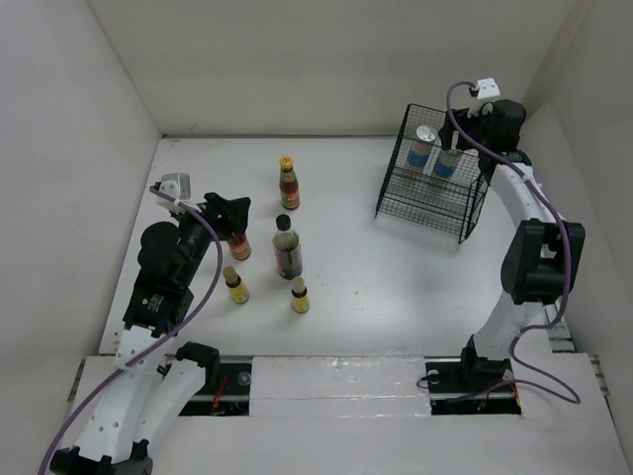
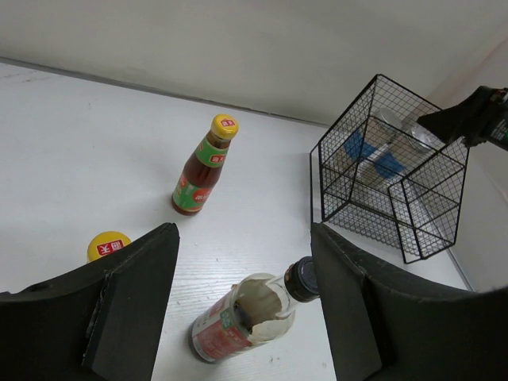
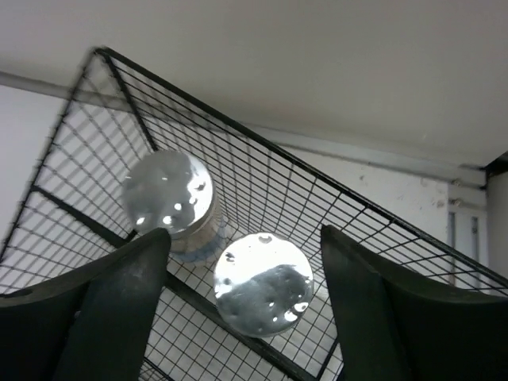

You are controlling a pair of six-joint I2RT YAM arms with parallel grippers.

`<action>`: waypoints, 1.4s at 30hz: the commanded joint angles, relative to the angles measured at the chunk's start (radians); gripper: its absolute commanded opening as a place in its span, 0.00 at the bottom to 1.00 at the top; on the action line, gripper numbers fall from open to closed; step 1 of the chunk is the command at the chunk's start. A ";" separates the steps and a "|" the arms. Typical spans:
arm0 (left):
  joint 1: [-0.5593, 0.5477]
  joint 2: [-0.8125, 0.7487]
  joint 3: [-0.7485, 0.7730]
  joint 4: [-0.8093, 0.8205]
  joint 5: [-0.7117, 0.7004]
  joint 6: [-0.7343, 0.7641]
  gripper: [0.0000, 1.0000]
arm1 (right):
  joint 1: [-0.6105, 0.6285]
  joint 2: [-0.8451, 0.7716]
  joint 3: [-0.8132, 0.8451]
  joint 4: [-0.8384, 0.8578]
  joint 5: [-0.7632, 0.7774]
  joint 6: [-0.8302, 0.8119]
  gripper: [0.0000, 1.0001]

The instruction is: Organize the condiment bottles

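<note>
**Two in, five left**

Two shakers (image 1: 423, 148) stand in the basket (image 1: 427, 206). The right gripper (image 3: 244, 238) hangs open above them, empty. On the table (image 1: 376, 287) wait the dark bottle (image 1: 287, 252), two red bottles (image 1: 288, 183) and two tiny yellow bottles (image 1: 235, 285). The left gripper (image 2: 242, 238) is open nearby, empty.

White table (image 1: 396, 287) with wire basket (image 1: 431, 203), dark bottle (image 1: 287, 252), two red sauce bottles (image 1: 288, 185), two tiny bottles (image 1: 300, 296)
</note>
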 commanded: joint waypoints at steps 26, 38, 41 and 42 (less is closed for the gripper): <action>0.006 -0.010 0.008 0.033 -0.024 0.002 0.43 | 0.788 -0.240 -0.197 0.056 -0.669 -0.446 0.99; 0.006 -0.019 0.008 0.033 -0.015 0.002 0.45 | 0.843 -0.049 -0.092 0.088 -0.728 -0.432 0.81; 0.006 -0.019 0.008 0.033 -0.015 0.002 0.45 | 0.843 -0.036 -0.092 0.130 -0.738 -0.408 0.71; 0.006 -0.010 0.008 0.033 -0.015 0.002 0.45 | 0.843 -0.027 -0.102 0.147 -0.738 -0.373 0.64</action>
